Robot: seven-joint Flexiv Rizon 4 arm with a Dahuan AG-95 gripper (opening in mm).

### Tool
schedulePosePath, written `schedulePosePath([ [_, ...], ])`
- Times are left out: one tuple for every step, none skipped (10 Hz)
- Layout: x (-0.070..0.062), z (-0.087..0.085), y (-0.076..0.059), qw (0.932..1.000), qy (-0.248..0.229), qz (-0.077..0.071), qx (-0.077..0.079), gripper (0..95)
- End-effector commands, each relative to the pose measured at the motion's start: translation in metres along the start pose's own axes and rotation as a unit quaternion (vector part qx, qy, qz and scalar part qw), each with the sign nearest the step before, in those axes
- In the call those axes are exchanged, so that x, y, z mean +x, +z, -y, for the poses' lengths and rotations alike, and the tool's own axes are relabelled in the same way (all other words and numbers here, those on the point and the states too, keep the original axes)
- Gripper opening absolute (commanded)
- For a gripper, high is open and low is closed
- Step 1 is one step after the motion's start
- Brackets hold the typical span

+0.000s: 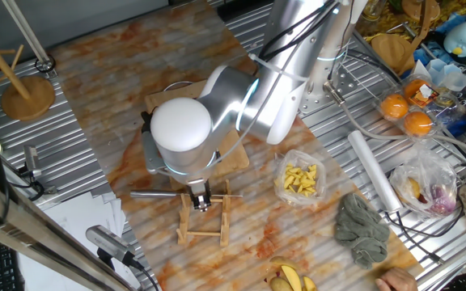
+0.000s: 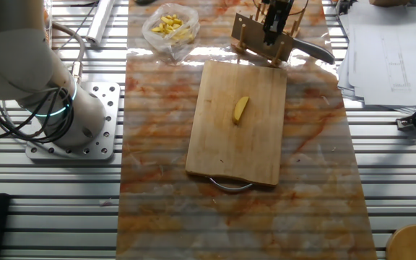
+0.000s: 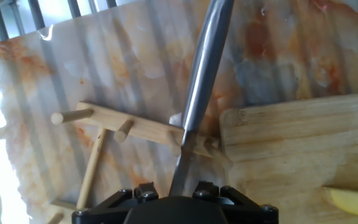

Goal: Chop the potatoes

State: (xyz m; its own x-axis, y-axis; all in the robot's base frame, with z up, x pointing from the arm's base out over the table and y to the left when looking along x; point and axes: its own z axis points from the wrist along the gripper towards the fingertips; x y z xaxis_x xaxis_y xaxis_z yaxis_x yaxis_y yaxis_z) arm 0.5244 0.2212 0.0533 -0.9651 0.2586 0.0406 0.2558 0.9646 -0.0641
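Note:
A pale-yellow potato wedge [image 2: 240, 110] lies alone near the middle of the wooden cutting board [image 2: 230, 152]. In the hand view its end shows at the lower right [image 3: 353, 200], on the board [image 3: 291, 143]. My gripper [image 2: 275, 30] hangs over the small wooden rack [image 2: 255, 40] just past the board's far edge, shut on a knife. The steel blade [image 2: 313, 49] sticks out sideways from the rack. In the hand view the blade [image 3: 201, 81] runs straight up from my gripper [image 3: 178, 186] across the rack [image 3: 129, 127]; the fingers themselves show at the bottom.
A clear bag of yellow pieces [image 2: 170, 29] sits beside the rack. Oranges [image 1: 395, 107], a white roll [image 1: 373, 170], a grey cloth [image 1: 361, 226] and plastic bags crowd one table end. Papers [image 2: 381, 50] lie opposite. The arm's base [image 2: 71, 123] stands beside the mat.

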Motion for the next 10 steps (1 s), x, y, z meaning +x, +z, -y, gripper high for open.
schedulePosePath([
  [0.000,-0.001,0.002,1.0000,-0.001,-0.001,-0.001,38.0],
  [0.000,-0.001,0.004,1.0000,-0.001,-0.001,-0.002,38.0],
  [0.000,-0.001,0.004,1.0000,-0.001,-0.001,-0.001,38.0],
  [0.000,-0.001,0.006,1.0000,-0.001,-0.001,-0.002,38.0],
  [0.000,-0.002,0.007,1.0000,-0.001,-0.001,-0.002,38.0],
  [0.000,-0.002,0.009,1.0000,-0.001,-0.001,-0.003,38.0],
  [0.000,-0.002,0.010,1.0000,-0.001,-0.002,-0.003,38.0],
  [0.000,-0.003,0.012,1.0000,-0.001,-0.001,-0.003,38.0],
  [0.000,-0.003,0.013,1.0000,-0.001,0.000,-0.004,38.0],
  [0.000,-0.003,0.014,1.0000,-0.001,0.000,-0.004,38.0],
])
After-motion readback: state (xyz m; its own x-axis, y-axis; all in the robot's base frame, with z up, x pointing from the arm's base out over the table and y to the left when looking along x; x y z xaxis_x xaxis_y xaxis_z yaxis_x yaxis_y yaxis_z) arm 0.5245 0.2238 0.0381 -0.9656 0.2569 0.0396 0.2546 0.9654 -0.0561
